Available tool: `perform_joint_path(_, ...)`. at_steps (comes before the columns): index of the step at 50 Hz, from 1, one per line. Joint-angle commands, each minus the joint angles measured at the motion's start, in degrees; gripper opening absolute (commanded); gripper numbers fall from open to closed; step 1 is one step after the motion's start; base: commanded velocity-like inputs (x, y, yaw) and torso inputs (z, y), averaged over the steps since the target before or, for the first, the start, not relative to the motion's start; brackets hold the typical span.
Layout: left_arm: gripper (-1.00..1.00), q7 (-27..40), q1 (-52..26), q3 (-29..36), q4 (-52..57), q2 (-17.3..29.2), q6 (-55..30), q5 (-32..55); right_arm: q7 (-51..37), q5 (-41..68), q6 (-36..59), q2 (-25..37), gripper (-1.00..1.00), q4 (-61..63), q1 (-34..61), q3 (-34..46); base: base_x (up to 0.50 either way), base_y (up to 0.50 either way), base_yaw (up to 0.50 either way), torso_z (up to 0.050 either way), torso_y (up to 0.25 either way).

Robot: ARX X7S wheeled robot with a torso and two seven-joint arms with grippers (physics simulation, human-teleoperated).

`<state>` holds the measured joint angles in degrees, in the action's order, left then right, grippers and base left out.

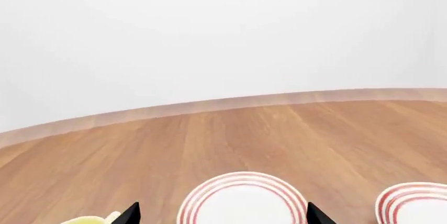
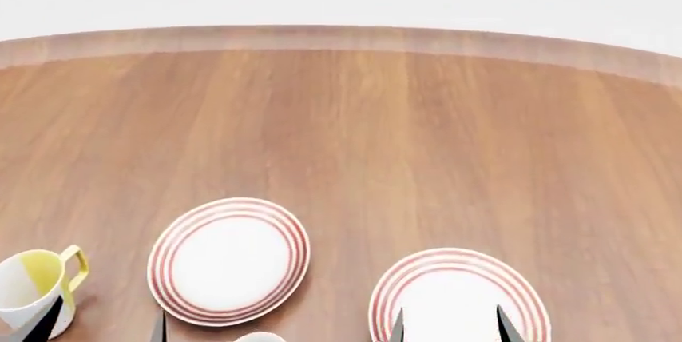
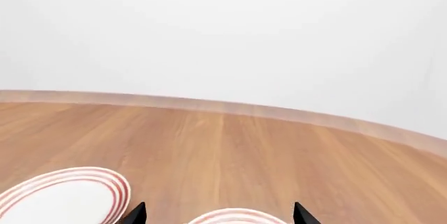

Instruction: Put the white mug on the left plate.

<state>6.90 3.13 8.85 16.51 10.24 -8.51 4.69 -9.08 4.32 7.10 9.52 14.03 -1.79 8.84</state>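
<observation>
The left plate (image 2: 229,258), white with red rings, lies on the wooden table; it also shows in the left wrist view (image 1: 241,200) and the right wrist view (image 3: 59,198). The tall all-white mug does not show clearly: only a pale sliver (image 2: 255,337) at the head view's bottom edge, and I cannot tell what it is. My left gripper (image 2: 101,324) is open and empty, near the plate's left side; in its wrist view (image 1: 223,216) the tips frame the plate. My right gripper (image 2: 448,326) is open and empty over the right plate, also seen in its wrist view (image 3: 219,214).
The identical right plate (image 2: 458,298) lies right of the left plate and shows in both wrist views (image 1: 415,203) (image 3: 237,216). A smaller white mug with yellow inside and handle (image 2: 37,290) stands at the far left (image 1: 87,220). The table's far edge (image 2: 341,38) curves across the back.
</observation>
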Motion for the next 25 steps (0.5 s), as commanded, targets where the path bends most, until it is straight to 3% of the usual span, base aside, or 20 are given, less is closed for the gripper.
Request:
perform_joint_path(1, 1.0, 0.5, -0.1, 0.5, -0.5, 0.3, 0.4, 0.3, -0.4, 0.5, -0.7, 0.4, 1.0, -0.6, 0.0, 0.3, 0.37, 0.0, 0.0, 0.0, 0.0)
perform_joint_path(10, 1.0, 0.9, 0.0, 1.2, -1.7, 0.6, 1.4, 0.3, -1.0, 0.6, -1.4, 0.6, 1.0, -1.2, 0.0, 0.4, 0.36, 0.0, 0.0, 0.0, 0.0)
perform_joint_path(25, 1.0, 1.6, 0.0, 1.5, 0.1, 1.5, 0.0, 1.1, -1.4, 1.3, -1.2, 1.0, 1.0, -0.9, 0.2, 0.8, 0.0, 0.0, 0.0, 0.0, 0.001)
